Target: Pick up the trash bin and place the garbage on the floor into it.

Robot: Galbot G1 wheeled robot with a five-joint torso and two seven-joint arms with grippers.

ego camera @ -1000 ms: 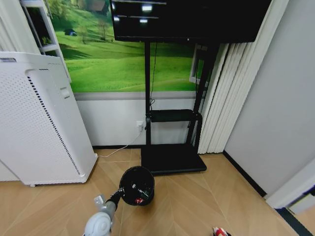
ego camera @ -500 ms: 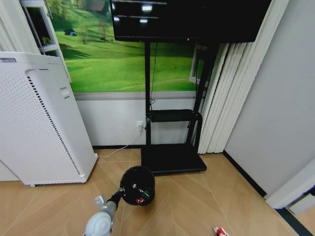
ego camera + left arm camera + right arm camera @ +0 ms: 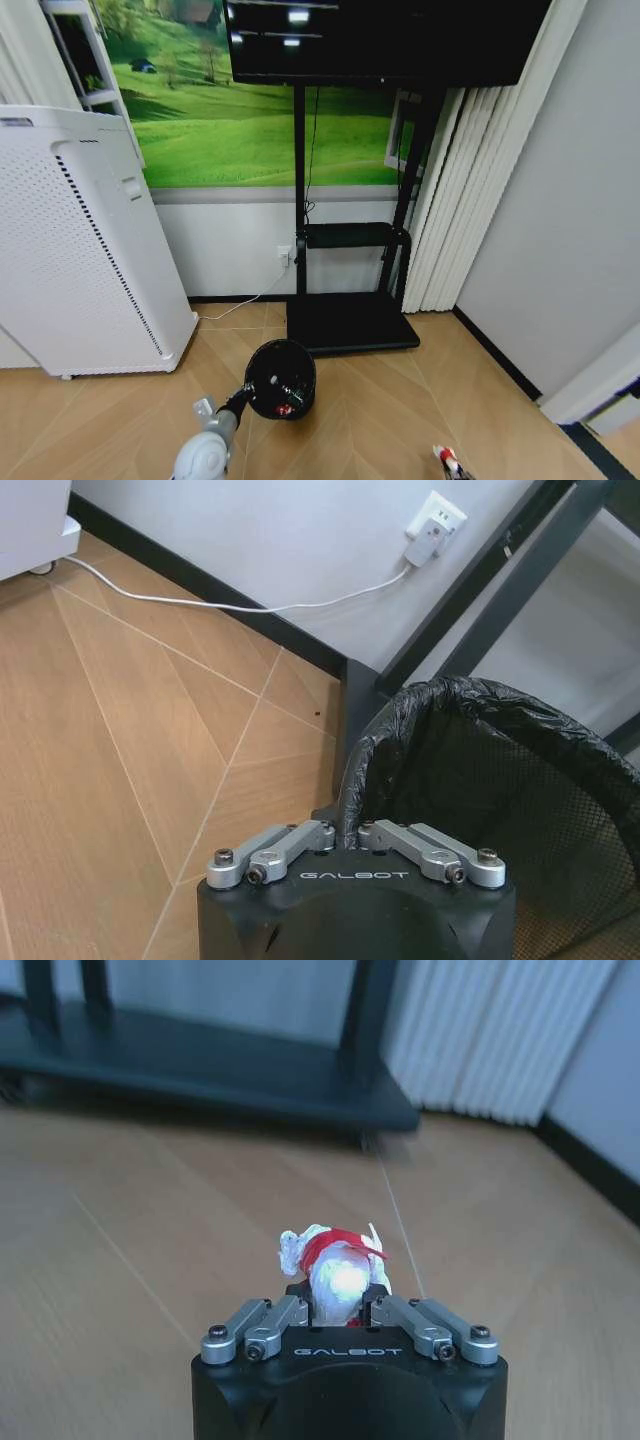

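Chevron floor (image 3: 380, 410): L tool (image 3: 347, 832) clamped on trash bin (image 3: 280, 378) rim, R tool (image 3: 337, 1300) clenching wrapper (image 3: 332, 1268).

Chevron wood floor (image 3: 400, 400), white appliance (image 3: 80, 250), black TV stand (image 3: 350, 320), meadow mural (image 3: 250, 110), white curtains (image 3: 470, 190).

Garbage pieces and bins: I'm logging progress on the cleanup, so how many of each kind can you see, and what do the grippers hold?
Trash bin, held at its rim by the left gripper: 1
Red-and-white wrapper, clamped in the right gripper: 1
Garbage pieces lying inside the bin: at least 1, exact number unclear
Total: at least 3 things
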